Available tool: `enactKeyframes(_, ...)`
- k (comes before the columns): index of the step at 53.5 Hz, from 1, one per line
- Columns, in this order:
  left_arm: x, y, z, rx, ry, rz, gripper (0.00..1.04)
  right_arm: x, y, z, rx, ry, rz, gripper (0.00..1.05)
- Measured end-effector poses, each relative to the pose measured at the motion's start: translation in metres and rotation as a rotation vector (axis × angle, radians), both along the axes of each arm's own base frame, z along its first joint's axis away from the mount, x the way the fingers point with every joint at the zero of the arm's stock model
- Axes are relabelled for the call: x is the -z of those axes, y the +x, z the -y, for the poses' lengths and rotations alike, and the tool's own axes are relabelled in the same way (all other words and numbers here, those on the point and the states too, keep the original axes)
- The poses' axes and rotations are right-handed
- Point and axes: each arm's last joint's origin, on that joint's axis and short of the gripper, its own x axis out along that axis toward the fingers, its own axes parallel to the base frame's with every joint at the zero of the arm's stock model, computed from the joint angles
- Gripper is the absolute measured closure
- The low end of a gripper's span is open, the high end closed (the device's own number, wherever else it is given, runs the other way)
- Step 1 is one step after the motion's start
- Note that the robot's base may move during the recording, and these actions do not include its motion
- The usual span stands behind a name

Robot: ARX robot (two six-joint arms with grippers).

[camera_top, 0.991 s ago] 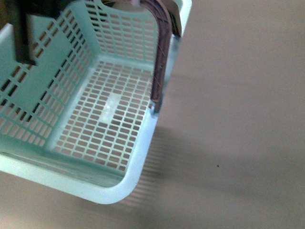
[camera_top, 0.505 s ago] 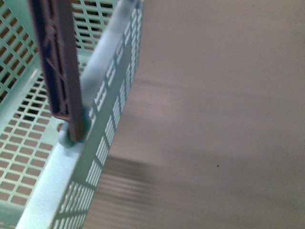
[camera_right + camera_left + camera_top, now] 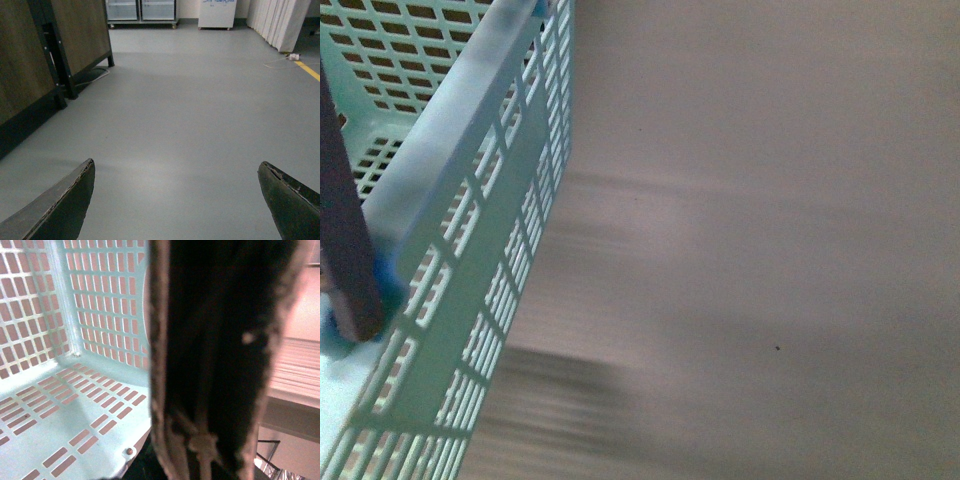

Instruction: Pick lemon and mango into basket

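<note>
The pale blue-green slotted plastic basket [image 3: 480,190] fills the left edge of the front view. Its long side wall and flat rim run close to the camera, and the foot of its brown swing handle [image 3: 345,260] meets the rim at a pivot. Beside it lies only blurred brownish floor [image 3: 770,250].

The left wrist view looks into the basket [image 3: 100,300] instead, showing two slotted walls meeting at a corner above the slotted bottom. The dark brown handle [image 3: 220,340] stands right against the lens and blocks the middle. The left gripper does not show, so I cannot tell its state.

The right wrist view has no basket in it. The right gripper [image 3: 176,165] has its dark fingers [image 3: 65,205] spread wide over smooth grey floor [image 3: 175,110], holding nothing. Wooden panels in black frames [image 3: 30,65] stand to one side.
</note>
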Motion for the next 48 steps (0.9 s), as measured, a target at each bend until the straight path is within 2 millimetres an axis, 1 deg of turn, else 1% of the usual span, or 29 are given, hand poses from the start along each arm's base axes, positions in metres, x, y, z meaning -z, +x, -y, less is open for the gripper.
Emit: enactKeyframes(48, 0.0014, 0.0001, -0.0002, -0.004, 0.003, -0.004, 1.0, 0.0, 0.0, 0.0, 0.0, 0.0, 0.0, 0.09)
